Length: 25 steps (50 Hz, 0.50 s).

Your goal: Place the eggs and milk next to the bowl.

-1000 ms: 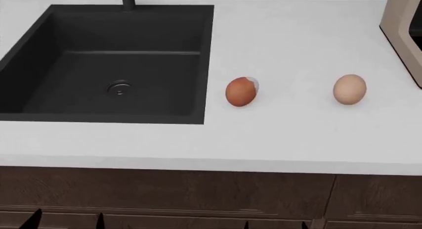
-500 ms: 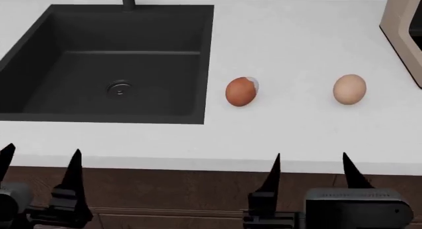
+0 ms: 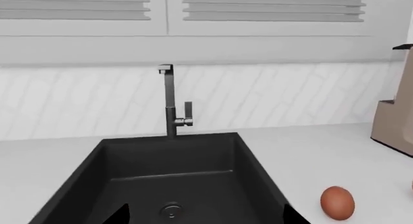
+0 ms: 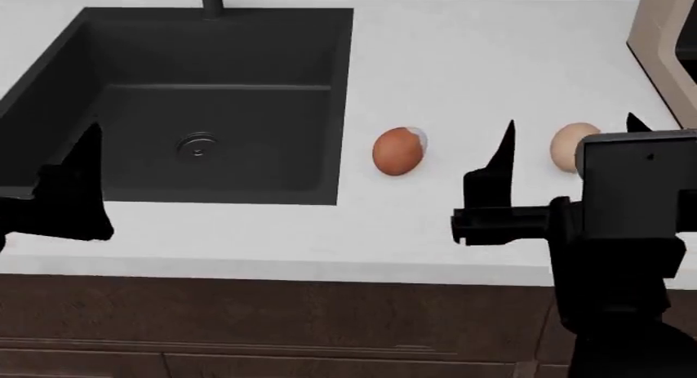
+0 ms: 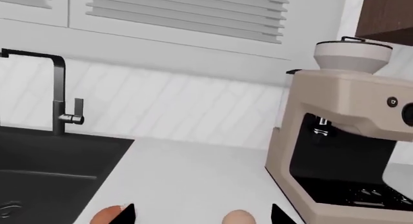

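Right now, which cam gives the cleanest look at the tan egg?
None shows it whole. The head view is best: the tan egg sits on the white counter, its right part hidden by the right arm. The right wrist view catches only its top at the frame edge. The left wrist view shows only the reddish-brown egg.

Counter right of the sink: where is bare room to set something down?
Bare patches: behind both eggs toward the backsplash, between sink and coffee machine; between the reddish-brown egg and tan egg; the front strip. Crowded: around the right hand, beside the tan egg.
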Tool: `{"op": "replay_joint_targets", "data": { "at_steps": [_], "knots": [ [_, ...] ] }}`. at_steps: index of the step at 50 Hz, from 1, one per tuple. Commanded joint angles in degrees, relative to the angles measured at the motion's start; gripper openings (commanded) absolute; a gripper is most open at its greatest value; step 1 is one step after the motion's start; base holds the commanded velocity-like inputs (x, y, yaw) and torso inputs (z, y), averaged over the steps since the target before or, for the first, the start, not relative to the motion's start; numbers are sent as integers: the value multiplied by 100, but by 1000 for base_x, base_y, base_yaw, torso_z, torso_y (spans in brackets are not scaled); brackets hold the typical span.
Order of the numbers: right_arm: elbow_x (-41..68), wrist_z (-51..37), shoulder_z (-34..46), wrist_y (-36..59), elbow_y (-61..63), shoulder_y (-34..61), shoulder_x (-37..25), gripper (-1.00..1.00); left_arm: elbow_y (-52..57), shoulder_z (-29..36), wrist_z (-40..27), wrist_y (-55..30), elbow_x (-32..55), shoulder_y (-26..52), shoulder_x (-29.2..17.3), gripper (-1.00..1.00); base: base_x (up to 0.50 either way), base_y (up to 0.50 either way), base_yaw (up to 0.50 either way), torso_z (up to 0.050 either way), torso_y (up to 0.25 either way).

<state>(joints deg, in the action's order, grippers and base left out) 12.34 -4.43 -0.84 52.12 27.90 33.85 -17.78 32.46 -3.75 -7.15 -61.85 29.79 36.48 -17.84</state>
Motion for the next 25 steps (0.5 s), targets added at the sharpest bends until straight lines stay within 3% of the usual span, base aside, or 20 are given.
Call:
{"op": "replay_joint_targets", "data": {
  "at_steps": [1, 8, 25],
  "knots": [
    [201, 137, -29, 664, -268, 937, -128, 100, -504, 40, -10, -561, 189, 972, -35, 100, 0, 0, 0, 0, 0],
    [230, 141, 4, 634, -274, 897, -93, 100, -505, -19, -71, -483, 176, 857, -1, 100, 0, 0, 0, 0, 0],
    [350, 243, 46, 623, -291, 762, -108, 100, -548, -17, -110, -586, 325, 821, 110, 100, -17, -496, 0, 0, 0]
  ]
}}
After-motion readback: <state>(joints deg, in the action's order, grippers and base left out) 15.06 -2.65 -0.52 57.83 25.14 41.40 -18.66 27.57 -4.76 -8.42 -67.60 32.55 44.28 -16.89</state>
